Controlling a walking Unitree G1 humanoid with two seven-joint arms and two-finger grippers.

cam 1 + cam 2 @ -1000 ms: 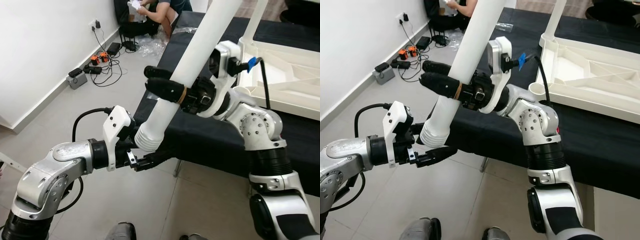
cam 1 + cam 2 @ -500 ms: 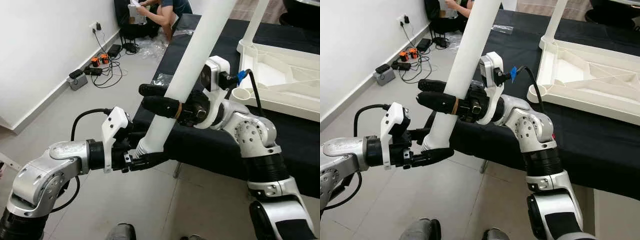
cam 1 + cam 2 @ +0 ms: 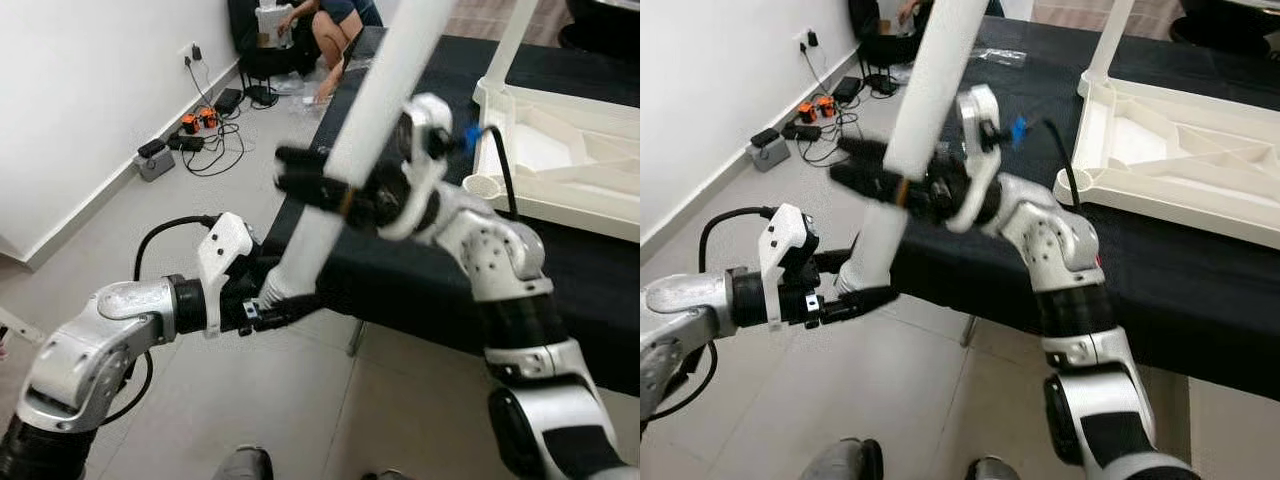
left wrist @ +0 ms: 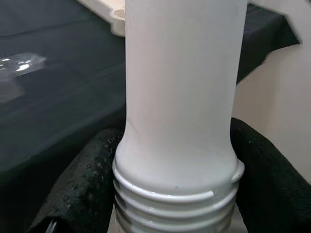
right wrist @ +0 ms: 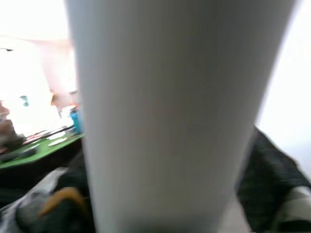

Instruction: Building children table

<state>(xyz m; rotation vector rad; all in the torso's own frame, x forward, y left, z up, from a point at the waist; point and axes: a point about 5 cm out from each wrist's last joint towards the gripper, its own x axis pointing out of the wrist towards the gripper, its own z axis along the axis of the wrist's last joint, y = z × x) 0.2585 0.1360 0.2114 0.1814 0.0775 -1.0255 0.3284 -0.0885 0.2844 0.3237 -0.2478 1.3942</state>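
Note:
A long white table leg [image 3: 365, 110] slants up across the scene, threaded end lowest. My left gripper [image 3: 272, 303] is shut on that threaded end, and in the left wrist view the black fingers [image 4: 80, 187] press both sides of the leg [image 4: 180, 97] just above the threads. My right gripper [image 3: 312, 186] is shut on the leg at mid-length, blurred by motion. Seen from the right wrist, the leg [image 5: 170, 121] stands close between dark fingers [image 5: 272, 182]. The white tabletop [image 3: 590, 170] lies upside down on the black-covered surface [image 3: 420, 270], with an open round socket [image 3: 483, 186] at its near corner.
Another white leg [image 3: 512, 40] stands upright in the tabletop's far corner. A person [image 3: 320, 20] sits on the floor at the back. Cables and power bricks [image 3: 190, 130] lie along the white wall, with plastic wrapping [image 3: 305, 90] beside the black surface.
The left gripper's fingers, which were under the threaded end, have shut around it. The right arm has swung the leg slightly left and is now blurred.

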